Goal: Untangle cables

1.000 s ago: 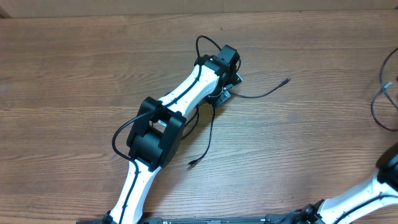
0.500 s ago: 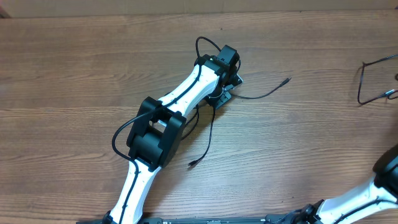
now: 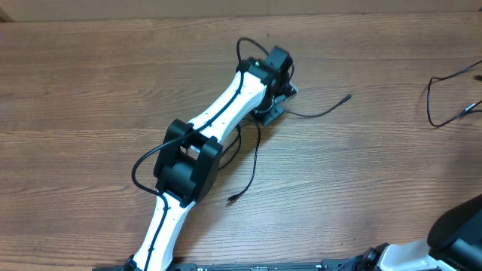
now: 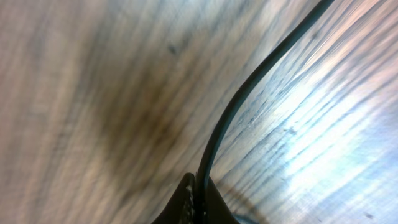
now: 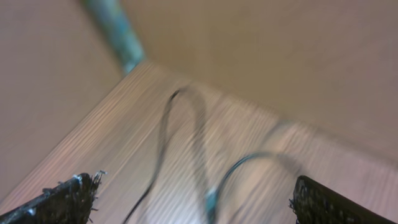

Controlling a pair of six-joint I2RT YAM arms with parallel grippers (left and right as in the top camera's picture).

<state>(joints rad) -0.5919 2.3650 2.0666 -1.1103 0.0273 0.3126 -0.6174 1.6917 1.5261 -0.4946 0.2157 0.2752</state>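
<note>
In the overhead view my left gripper [image 3: 273, 108] rests at mid-table, shut on one of the thin black cables [image 3: 320, 114]. One end of that cable runs right to a small plug, and another strand [image 3: 254, 162] trails down to a plug near the arm. The left wrist view shows both fingers [image 4: 186, 199] pinched on the cable [image 4: 249, 87]. A second cable [image 3: 443, 98] lies looped at the right edge. My right gripper [image 5: 196, 205] is open above this blurred cable [image 5: 163, 134], touching nothing.
The left arm [image 3: 199, 143] stretches diagonally from the bottom left to mid-table. Part of the right arm [image 3: 459, 229] shows at the bottom right corner. The wooden table's far edge [image 3: 226, 16] runs along the top.
The loose cable at the right edge has shifted left and up and changed shape. The right arm has drawn back toward the bottom right corner. The left gripper has nudged slightly up, still gripping.
</note>
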